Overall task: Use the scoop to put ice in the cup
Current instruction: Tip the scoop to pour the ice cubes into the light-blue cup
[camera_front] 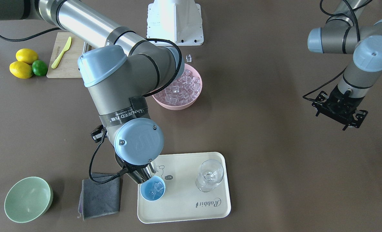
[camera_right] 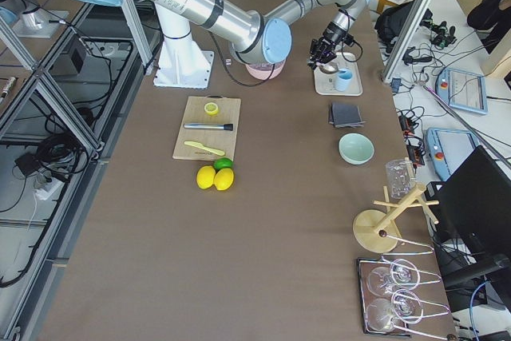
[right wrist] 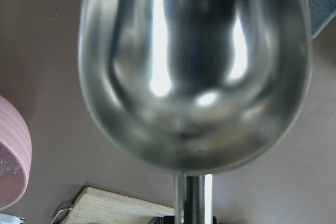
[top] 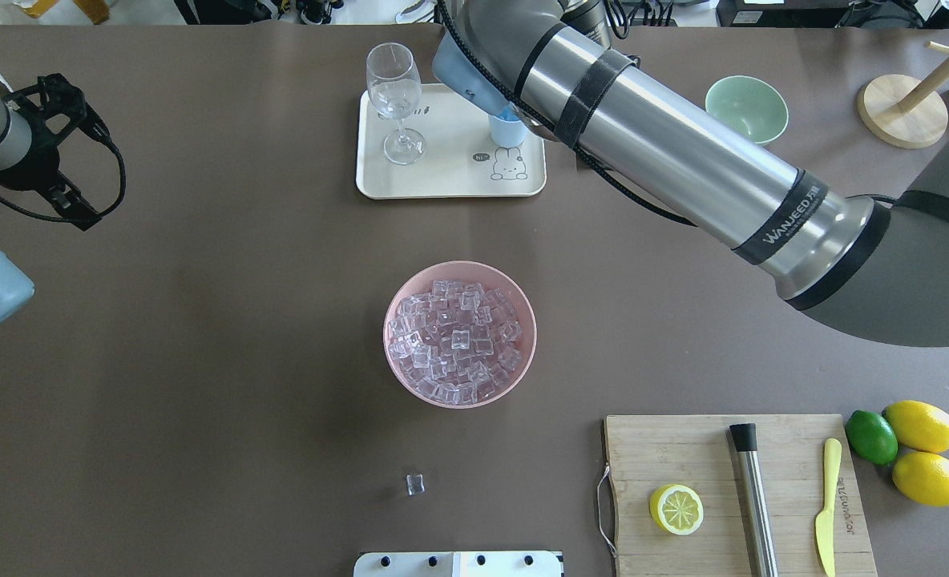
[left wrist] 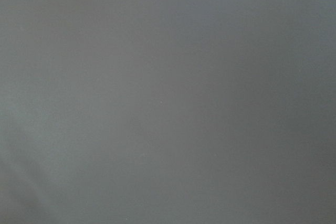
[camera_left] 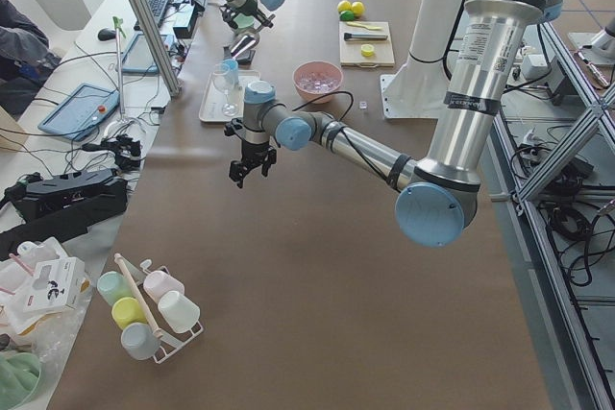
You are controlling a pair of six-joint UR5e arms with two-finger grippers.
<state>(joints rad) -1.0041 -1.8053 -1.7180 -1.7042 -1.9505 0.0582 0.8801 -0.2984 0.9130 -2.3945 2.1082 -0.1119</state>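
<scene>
My right gripper (camera_front: 132, 170) is shut on the handle of the steel scoop (camera_front: 145, 175), mostly hidden under the wrist. The scoop tilts down over the light-blue cup (camera_front: 153, 190) on the cream tray (camera_front: 191, 209). A few ice cubes (camera_front: 157, 186) lie in the cup. In the right wrist view the scoop's trough (right wrist: 194, 72) fills the frame and is empty. More ice (top: 458, 336) fills the pink bowl (top: 385, 336) at mid-table. One loose cube (top: 415, 483) lies on the table. My left gripper (camera_front: 339, 113) hangs open and empty, far from these.
A clear stemmed glass (camera_front: 209, 175) stands on the tray beside the cup. A grey cloth (camera_front: 100, 196) and a pale green bowl (camera_front: 28, 199) lie beyond the tray. A cutting board (top: 739, 497) holds a steel cylinder (top: 753, 497), a half lemon and a yellow knife.
</scene>
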